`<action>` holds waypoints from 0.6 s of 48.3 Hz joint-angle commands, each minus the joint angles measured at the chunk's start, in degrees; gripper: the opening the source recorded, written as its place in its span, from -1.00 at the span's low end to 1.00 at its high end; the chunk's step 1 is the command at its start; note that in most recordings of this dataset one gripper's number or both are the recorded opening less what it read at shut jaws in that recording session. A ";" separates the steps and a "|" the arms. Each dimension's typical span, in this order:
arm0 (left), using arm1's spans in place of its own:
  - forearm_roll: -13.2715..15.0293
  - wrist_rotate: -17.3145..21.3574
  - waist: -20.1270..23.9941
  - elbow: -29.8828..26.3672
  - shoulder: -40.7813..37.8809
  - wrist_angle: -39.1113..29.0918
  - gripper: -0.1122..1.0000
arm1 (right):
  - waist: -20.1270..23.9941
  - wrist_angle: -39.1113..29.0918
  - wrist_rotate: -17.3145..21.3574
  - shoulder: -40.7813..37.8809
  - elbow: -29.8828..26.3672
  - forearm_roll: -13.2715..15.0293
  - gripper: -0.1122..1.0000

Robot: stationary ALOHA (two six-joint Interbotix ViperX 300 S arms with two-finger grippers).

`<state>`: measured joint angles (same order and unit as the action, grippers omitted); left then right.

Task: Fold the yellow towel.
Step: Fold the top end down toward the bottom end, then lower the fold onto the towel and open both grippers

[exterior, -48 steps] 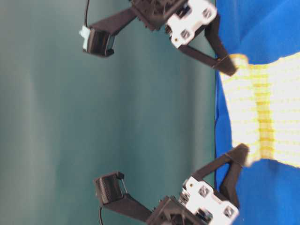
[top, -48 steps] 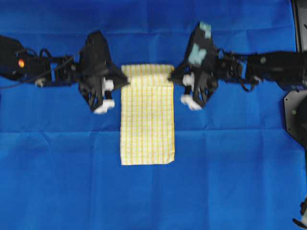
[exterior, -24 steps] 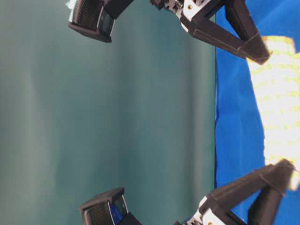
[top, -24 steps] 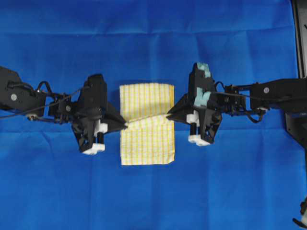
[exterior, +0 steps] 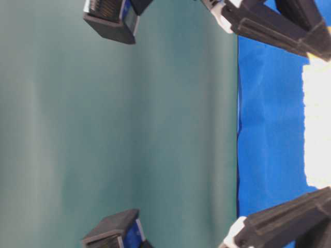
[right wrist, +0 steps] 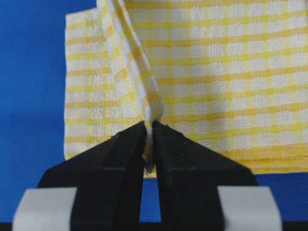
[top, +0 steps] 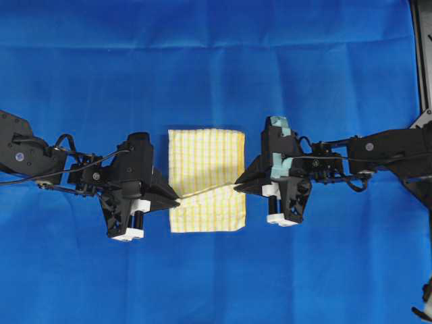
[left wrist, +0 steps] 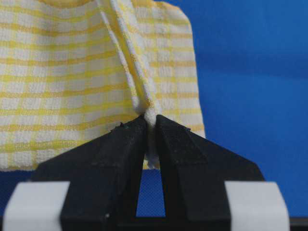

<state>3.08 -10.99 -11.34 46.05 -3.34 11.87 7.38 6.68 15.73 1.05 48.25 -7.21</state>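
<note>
Yellow towel (top: 206, 158) partly folded, its lifted edge strung between left end effector (top: 177, 200) and right end effector (top: 236, 185). Both clamp that edge. Lay-down onto the near hem remains.

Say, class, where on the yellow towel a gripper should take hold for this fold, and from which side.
Grip the yellow towel at its side hems, one corner each, coming in from outside left and right. It is thin and limp, so only an edge pinches: left gripper and right gripper each hold a hem corner so.
</note>
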 commanded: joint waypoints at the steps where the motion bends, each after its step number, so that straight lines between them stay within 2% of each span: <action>1: -0.18 0.09 -1.14 -0.44 -0.44 0.09 -0.68 | 0.53 -0.18 -0.09 -0.18 -0.79 -0.18 -0.67; 14: -0.09 0.09 -2.46 -1.58 -2.29 0.18 -0.68 | 2.90 -1.32 -0.09 -1.05 -1.58 -0.18 -0.67; 29: -0.09 0.09 -2.81 -2.02 -2.64 0.18 -0.68 | 3.43 -3.16 -0.18 -2.02 -3.08 -0.09 -0.67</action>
<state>3.08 -10.99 -13.54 44.74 -6.59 11.78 10.46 3.96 15.64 -1.41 46.05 -7.21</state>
